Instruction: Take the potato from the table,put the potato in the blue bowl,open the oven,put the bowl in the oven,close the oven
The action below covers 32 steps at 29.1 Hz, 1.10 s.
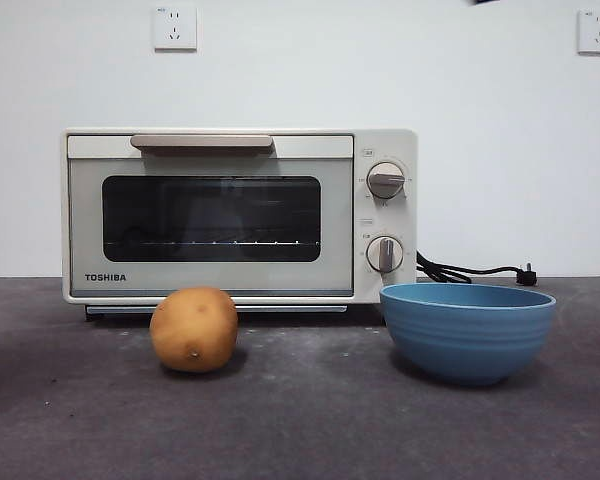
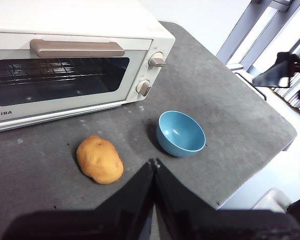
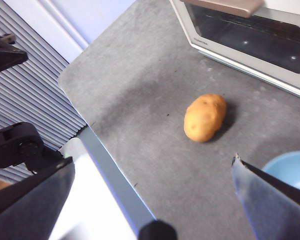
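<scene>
The golden-brown potato [image 1: 194,329] lies on the dark grey table [image 1: 300,420] in front of the oven [image 1: 238,215], whose door is closed. To its right stands the blue bowl [image 1: 467,331], empty. In the left wrist view the potato [image 2: 99,159] and the bowl [image 2: 180,133] lie beyond my left gripper [image 2: 153,163], which hangs shut and empty well above the table. My right gripper [image 3: 152,160] is wide open and high up, with the potato [image 3: 205,117] far below it and the bowl's rim [image 3: 290,170] beside one jaw.
A black power cord [image 1: 470,271] trails on the table right of the oven. The table's edge [image 3: 115,180] runs under the right gripper, and its rounded corner [image 2: 285,135] lies past the bowl. A black arm tip [image 1: 485,2] shows at the top.
</scene>
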Tool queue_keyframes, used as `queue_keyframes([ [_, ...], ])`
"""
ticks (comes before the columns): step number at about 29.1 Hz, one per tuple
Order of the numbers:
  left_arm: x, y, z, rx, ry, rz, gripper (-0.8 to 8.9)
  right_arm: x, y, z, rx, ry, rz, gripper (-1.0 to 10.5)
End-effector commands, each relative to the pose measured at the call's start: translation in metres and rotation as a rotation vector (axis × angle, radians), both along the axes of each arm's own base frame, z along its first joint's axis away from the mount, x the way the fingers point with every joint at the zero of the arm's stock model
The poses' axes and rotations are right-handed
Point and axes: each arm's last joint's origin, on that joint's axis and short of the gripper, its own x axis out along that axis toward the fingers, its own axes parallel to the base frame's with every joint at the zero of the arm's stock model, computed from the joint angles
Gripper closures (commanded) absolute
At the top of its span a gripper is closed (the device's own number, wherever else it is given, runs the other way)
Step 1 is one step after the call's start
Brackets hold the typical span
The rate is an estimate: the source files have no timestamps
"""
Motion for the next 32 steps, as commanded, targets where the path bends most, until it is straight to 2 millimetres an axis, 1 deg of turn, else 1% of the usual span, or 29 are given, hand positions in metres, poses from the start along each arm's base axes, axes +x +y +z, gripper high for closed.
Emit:
queue_keyframes([
  [1, 0.0, 0.0, 0.0, 0.005, -0.01, -0.013, 8.21, 0.009, 0.023, -0.007, -0.009, 0.019, 0.003, 3.8],
  [6, 0.0, 0.0, 0.0, 0.005, -0.01, -0.013, 8.21, 0.027, 0.065, -0.029, -0.07, 0.017, -0.014, 3.8],
  [10, 0.0, 0.0, 0.0, 0.005, -0.01, -0.013, 8.21, 0.044, 0.097, -0.047, -0.153, 0.031, -0.025, 3.8],
  [15, 0.0, -0.001, 0.0, 0.005, -0.009, -0.023, 8.21, 0.065, 0.134, -0.066, -0.238, 0.048, -0.034, 3.8],
  [18, -0.001, -0.002, 0.0, 0.005, -0.007, -0.039, 8.21, 0.082, 0.165, -0.086, -0.311, 0.055, -0.052, 3.8],
  [20, -0.001, -0.003, -0.001, 0.005, -0.006, -0.048, 8.21, 0.093, 0.179, -0.101, -0.356, 0.062, -0.07, 3.8],
  [23, -0.001, -0.004, -0.001, 0.006, -0.006, -0.057, 8.21, 0.106, 0.193, -0.123, -0.4, 0.087, -0.1, 3.8],
  [25, -0.001, -0.004, -0.001, 0.006, -0.006, -0.061, 8.21, 0.11, 0.196, -0.136, -0.421, 0.09, -0.114, 3.8],
  [32, -0.001, -0.004, -0.001, 0.018, -0.005, -0.043, 8.21, 0.115, 0.205, -0.17, -0.474, 0.135, -0.114, 3.8],
])
